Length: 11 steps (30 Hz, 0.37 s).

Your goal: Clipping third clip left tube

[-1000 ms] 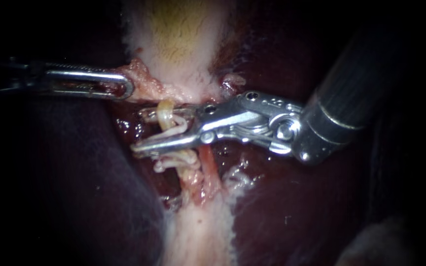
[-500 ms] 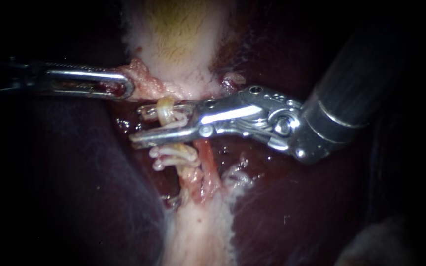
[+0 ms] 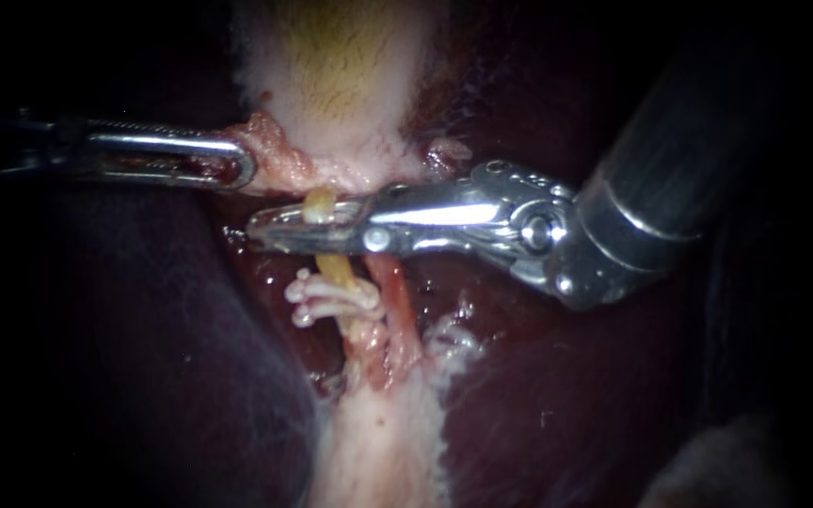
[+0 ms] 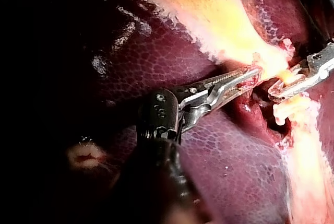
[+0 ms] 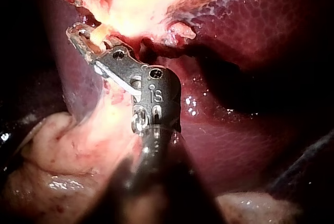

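Dark maroon liver (image 3: 143,357) underlies everything. The silver right instrument (image 3: 270,230) has its jaws clamped across the pale yellow left tube (image 3: 336,270), just above the white clips (image 3: 331,296). The slim left instrument (image 3: 237,167) pinches pink tissue (image 3: 275,160) at the pale gallbladder (image 3: 341,75) edge.

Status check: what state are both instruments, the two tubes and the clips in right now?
Left instrument: jaws shut on pink tissue at the gallbladder's lower edge.
Right instrument: jaws shut on the left tube, lying across it.
Left tube: whole, pinched between those jaws.
White clips: closed on the left tube, just below the jaws.
Right tube: bare, not gripped.
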Tool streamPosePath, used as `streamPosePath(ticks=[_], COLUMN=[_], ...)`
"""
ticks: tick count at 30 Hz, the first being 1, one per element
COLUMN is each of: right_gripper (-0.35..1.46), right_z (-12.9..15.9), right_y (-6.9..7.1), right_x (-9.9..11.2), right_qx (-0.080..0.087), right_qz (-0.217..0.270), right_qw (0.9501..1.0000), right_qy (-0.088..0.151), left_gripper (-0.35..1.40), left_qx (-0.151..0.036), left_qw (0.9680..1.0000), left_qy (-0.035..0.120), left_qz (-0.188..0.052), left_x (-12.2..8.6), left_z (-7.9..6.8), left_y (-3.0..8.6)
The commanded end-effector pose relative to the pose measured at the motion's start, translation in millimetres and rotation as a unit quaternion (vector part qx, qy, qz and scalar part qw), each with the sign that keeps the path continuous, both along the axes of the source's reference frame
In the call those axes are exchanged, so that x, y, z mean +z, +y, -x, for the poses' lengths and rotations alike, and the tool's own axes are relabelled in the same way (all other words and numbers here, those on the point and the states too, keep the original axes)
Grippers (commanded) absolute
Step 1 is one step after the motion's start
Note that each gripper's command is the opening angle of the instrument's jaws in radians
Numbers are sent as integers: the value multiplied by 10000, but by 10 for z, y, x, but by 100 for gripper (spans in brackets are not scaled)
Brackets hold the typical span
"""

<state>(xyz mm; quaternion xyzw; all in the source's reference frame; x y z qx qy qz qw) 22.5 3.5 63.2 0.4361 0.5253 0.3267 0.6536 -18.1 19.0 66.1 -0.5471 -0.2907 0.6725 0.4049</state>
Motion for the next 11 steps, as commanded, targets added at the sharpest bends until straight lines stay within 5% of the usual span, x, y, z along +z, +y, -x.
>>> streamPosePath(ticks=[1, 11], right_gripper=[-35, -35], right_z=[1, 0], right_y=[1, 0], right_x=[0, 2], right_qx=[-5, -21], right_qz=[-2, 7], right_qw=[10000, 10000], right_qy=[3, -6], left_gripper=[-35, -35], left_qx=[-3, -3], left_qw=[10000, 10000], left_qy=[4, 4], left_qz=[1, 1], left_x=[0, 0], left_z=[0, 0], left_y=[0, 0])
